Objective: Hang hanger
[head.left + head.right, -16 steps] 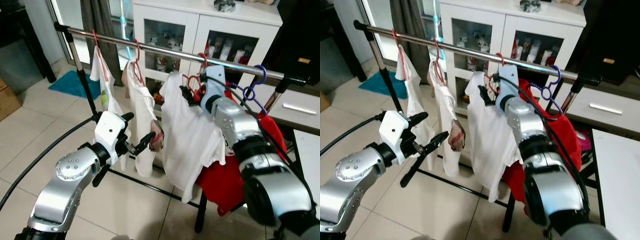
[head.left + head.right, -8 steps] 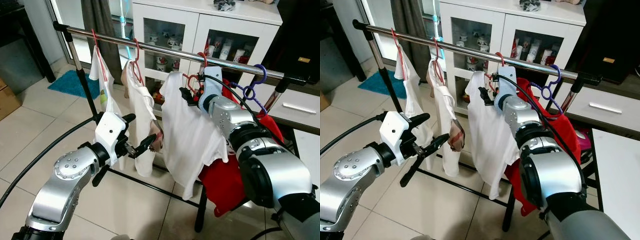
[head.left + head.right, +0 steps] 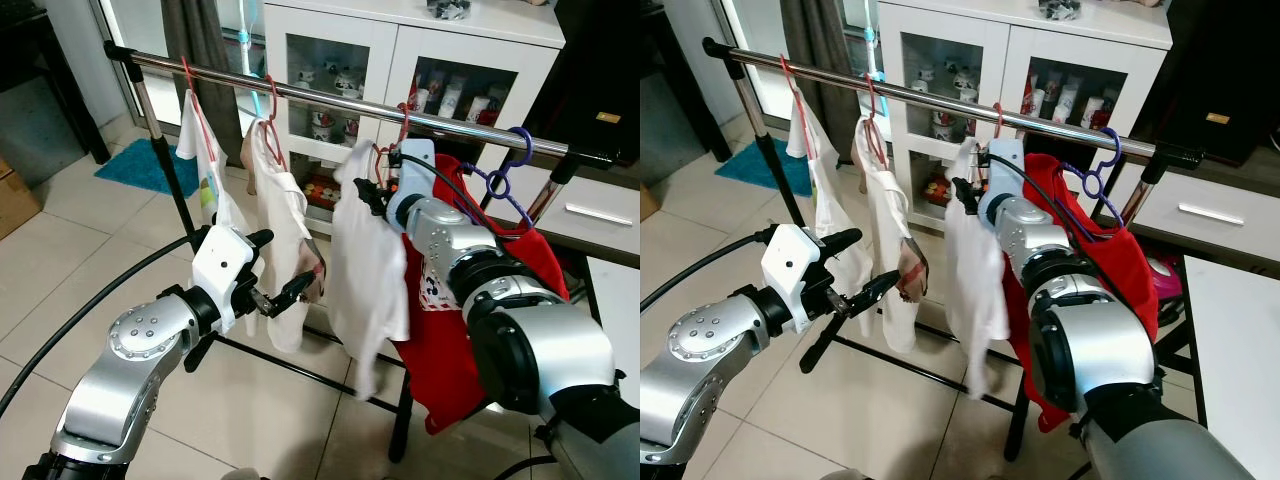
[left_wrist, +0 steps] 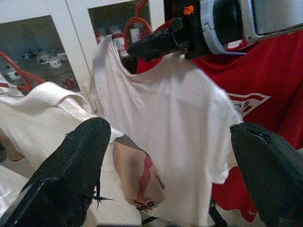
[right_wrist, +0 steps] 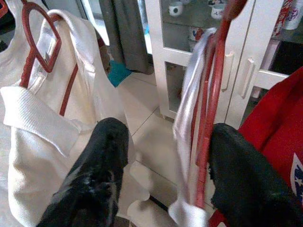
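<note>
Ahead of you a metal rail crosses the upper frame before a white cabinet, above tile floor. The red hanger carrying the white shirt hangs at the rail's middle. Your right wrist view alone shows the hanger's red wire touching one finger of the right gripper, spread wide, gripping nothing. Lower left, the left gripper is released, empty.

A glossy metal rail carries a smooth red plastic hanger draped in soft matt white cloth, above a shiny tiled floor, with glazed white cabinets at twelve o'clock.
</note>
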### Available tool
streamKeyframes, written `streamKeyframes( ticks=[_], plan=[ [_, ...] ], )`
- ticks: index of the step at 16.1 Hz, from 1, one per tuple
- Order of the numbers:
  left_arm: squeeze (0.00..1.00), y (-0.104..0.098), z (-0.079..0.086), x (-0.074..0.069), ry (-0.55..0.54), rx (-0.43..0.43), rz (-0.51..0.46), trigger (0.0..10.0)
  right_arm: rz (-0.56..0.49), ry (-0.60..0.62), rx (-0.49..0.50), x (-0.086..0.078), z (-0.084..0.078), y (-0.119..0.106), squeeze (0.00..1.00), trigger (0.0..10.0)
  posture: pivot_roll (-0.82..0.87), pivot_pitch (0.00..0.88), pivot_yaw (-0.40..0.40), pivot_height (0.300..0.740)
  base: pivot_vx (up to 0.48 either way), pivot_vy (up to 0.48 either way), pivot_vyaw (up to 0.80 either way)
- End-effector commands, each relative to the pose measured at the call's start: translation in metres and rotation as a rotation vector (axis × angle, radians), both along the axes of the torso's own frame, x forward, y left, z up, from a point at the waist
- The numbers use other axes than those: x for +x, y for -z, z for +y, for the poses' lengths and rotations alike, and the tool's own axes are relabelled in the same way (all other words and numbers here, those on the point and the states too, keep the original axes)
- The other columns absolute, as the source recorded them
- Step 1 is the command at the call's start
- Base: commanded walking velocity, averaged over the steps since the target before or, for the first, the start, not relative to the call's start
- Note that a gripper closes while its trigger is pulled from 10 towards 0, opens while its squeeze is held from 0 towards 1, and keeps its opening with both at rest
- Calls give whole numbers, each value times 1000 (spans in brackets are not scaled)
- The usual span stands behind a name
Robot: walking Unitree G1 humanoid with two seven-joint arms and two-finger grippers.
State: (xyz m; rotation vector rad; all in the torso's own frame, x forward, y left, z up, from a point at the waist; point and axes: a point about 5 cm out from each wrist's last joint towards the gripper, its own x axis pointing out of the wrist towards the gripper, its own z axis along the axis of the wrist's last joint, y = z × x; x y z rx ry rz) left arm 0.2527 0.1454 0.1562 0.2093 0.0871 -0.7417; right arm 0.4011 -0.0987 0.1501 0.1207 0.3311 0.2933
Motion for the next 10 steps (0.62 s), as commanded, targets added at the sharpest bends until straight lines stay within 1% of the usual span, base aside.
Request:
streamKeyframes(
  ticks=[1, 2, 6, 9, 10],
  plan=[
    [0, -4, -3, 0, 17, 7, -12, 10000, -16, -10, 4, 2, 4, -6, 0, 0, 35, 0, -39, 740, 0, 0, 0],
    [0, -4, -4, 0, 19, 10, -12, 10000, 3, 22, -20, 2, 4, -4, 0, 0, 38, 0, -40, 740, 0, 0, 0],
    [0, -3, -3, 0, 14, 18, -13, 10000, 17, 86, -43, 2, -2, -2, 0, 0, 47, 0, -47, 740, 0, 0, 0],
    [0, -3, -2, 0, -2, 25, -19, 10000, 3, 92, -60, 4, -3, -5, 0, 0, 49, 0, -52, 740, 0, 0, 0],
    [0, -4, -1, 0, -5, 26, -21, 10000, -1, 87, -64, 4, -3, -6, 0, 2275, 48, 0, -53, 740, 0, 0, 0]
  ],
)
